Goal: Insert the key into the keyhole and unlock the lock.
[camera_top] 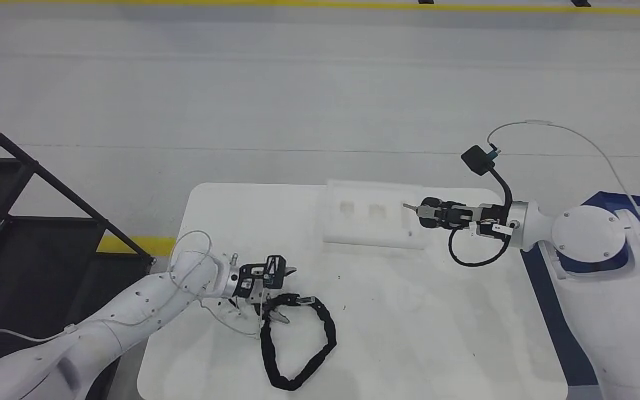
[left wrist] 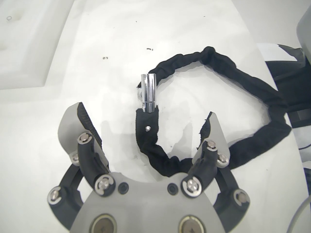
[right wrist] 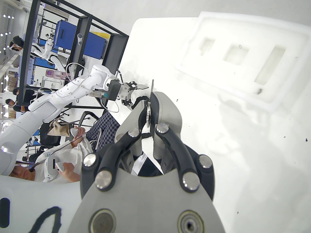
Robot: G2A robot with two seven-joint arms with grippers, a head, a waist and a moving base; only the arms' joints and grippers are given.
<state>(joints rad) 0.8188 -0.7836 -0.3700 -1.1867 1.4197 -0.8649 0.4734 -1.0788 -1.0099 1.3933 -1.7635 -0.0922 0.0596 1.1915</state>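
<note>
While spread wide over the white table (camera_top: 450, 320), straddles with the left gripper (left wrist: 145, 110) the sleeved end of the black chain lock (left wrist: 243, 73); chrome lock cylinder (left wrist: 148, 90) just ahead of the fingertips, untouched. Pinches the key (right wrist: 148, 112) edge-on between the closed fingers of the right gripper (right wrist: 150, 98); white foam tray (camera_top: 370, 215) just beside, chain lock well apart.

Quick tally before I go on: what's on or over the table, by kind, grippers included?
chain lock: 1
key: 1, held in the right gripper
foam tray: 1
grippers: 2, the right gripper and the left gripper, which is open over the chain lock
Total: 5
</note>
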